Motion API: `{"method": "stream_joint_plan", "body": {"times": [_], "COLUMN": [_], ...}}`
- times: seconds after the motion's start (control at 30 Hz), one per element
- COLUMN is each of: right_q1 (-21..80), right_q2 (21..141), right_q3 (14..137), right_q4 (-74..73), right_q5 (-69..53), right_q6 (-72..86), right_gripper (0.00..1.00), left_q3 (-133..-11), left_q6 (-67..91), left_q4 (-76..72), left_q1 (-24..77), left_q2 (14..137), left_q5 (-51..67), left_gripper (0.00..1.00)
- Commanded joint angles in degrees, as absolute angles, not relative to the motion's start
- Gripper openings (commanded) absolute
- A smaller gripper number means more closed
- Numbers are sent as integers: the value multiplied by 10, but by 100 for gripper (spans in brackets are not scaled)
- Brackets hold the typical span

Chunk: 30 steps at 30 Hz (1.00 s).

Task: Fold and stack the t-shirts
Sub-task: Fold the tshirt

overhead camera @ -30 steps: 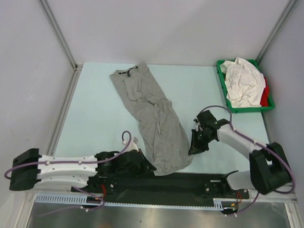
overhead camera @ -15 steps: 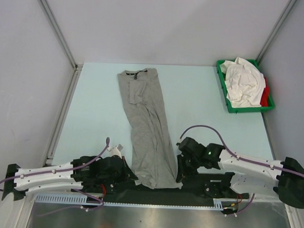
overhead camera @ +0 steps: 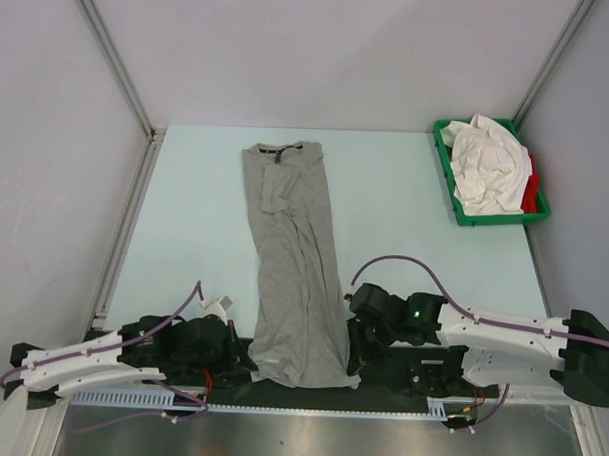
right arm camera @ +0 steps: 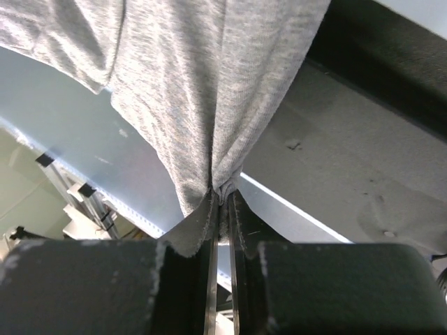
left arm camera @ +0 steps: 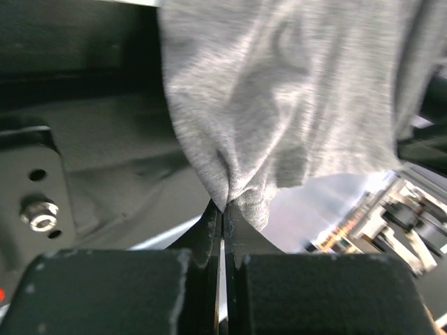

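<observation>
Pinching the near hem of your grey t-shirt (overhead camera: 289, 249), L gripper (left arm camera: 222, 211) & R gripper (right arm camera: 222, 197) both clamp it tight. It lies long on the table (overhead camera: 406, 192), neck end far from both.

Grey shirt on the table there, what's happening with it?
Both arms have the grey t-shirt by its near hem, the left gripper pinching one corner and the right gripper the other. It lies stretched lengthwise on the table, collar at the far end. White shirts and a red one sit in the green tray at the far right.
</observation>
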State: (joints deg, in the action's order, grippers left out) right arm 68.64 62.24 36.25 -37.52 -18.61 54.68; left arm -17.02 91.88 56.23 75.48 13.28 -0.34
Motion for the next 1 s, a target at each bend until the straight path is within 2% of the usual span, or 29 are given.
{"method": "stream_joint_plan", "body": {"times": [0.0,0.13,0.33,0.47,0.57,0.77,0.8,0.9,0.97], "right_q1": [691,682,568,466,411,322,315,293,280], "right_q2": [599,594,598,682,736,873,889,961,1011], "right_q3": [358,352,369,430,492,629,646,726,761], "right_q4": [-382,-389,-378,-373,-386,-413,-414,-425,-426], "right_q5": [-214,-214,-252,-289,-301,-323,-331,-333,-335], "right_q6": [551,541,489,415,360,289,286,272,268], "right_gripper": [3,3,2,1,0,0,0,0,0], "left_q3": [-188,-195,-253,-245,-236,-368,-389,-398,-415], "left_q6": [930,926,929,966,947,681,626,555,529], "left_q4": [592,580,531,455,358,396,397,342,318], "left_q1": [758,758,757,747,692,432,355,220,179], "left_q2": [88,105,177,220,263,398,436,497,541], "left_q5": [6,5,-69,-105,-82,26,46,123,145], "left_gripper": [0,0,0,0,0,0,0,0,0]}}
